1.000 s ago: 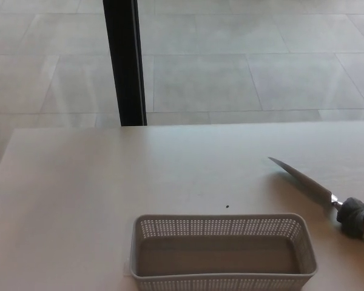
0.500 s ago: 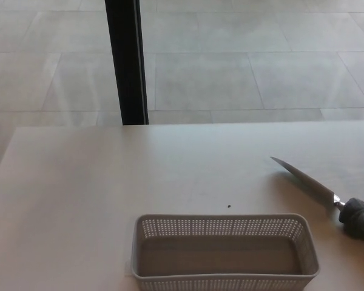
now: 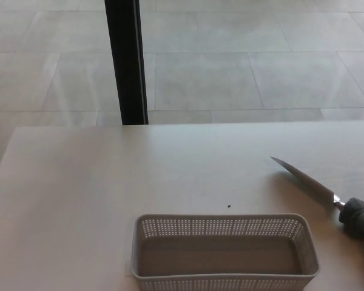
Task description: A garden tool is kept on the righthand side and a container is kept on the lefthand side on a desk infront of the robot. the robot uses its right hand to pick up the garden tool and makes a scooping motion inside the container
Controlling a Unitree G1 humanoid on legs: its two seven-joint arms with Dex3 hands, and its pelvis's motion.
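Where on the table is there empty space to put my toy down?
The whole left side of the table is bare, from its far edge down to beside the perforated basket. The middle strip between the far edge and the basket is free too, except for a tiny dark speck. The right side is crowded: the garden tool is held there, close to the basket.

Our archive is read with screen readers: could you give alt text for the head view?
A grey perforated basket, empty, sits on a pale desk; a garden tool with a pointed metal blade is held to its right. The robot's hand shows at the right edge.
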